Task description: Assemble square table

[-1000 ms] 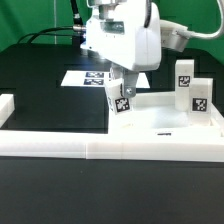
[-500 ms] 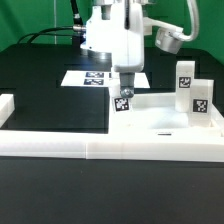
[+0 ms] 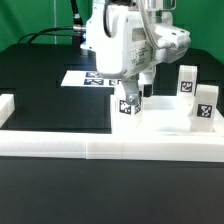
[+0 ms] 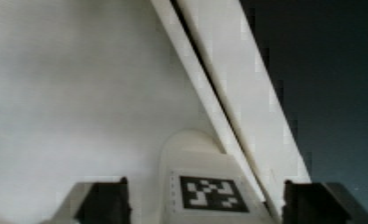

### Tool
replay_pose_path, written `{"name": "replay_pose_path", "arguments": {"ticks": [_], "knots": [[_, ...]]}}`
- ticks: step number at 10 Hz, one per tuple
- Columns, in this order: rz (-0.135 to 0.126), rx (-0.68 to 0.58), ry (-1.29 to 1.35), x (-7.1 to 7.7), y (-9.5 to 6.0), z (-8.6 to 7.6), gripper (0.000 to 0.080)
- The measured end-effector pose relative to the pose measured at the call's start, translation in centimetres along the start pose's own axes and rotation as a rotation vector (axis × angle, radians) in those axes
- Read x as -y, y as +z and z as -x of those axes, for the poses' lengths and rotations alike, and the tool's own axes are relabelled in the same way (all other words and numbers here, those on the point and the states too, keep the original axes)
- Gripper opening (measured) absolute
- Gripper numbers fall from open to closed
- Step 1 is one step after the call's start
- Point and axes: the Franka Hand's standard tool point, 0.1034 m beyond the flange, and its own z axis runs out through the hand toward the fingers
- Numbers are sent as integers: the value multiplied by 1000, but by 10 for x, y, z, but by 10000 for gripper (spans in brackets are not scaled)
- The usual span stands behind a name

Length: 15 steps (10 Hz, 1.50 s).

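Exterior view, scanning from its left: black worktop with a low white border wall along the near edge. Marker board lies flat on the worktop, behind the fingers and toward the exterior view's left of them.

Arm is over the near corner of the square table's slab. One tagged leg stands upright directly below the fingers, at the slab's corner on the exterior view's left. Fingers stand apart, one on each side of the leg's upper end; contact with the leg cannot be told from this view.

Wrist view: same leg sits between the two dark fingertips, with a visible gap on each side, so the fingers are open and not clamped on it. Its tag faces the camera. Slab surface fills the area beyond the leg.

Further to the exterior view's right of the fingers, two more tagged legs stand upright: one behind, one nearer the slab's near edge.
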Motion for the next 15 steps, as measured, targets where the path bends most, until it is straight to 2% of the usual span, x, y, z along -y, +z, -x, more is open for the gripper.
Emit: {"name": "replay_pose_path", "arguments": {"ticks": [1, 3, 7, 8, 10, 12, 13, 15], "knots": [[0, -5, -121, 0, 0, 1, 614], [20, -7, -577, -7, 1, 5, 643], [21, -8, -834, -6, 2, 4, 649], [23, -10, -951, -4, 0, -1, 649], [23, -16, -1206, 6, -3, -19, 649], [37, -29, -1432, 6, -2, -19, 649], [36, -29, -1439, 6, -2, -20, 649], [37, -30, -1415, 6, -1, -20, 374]]}}
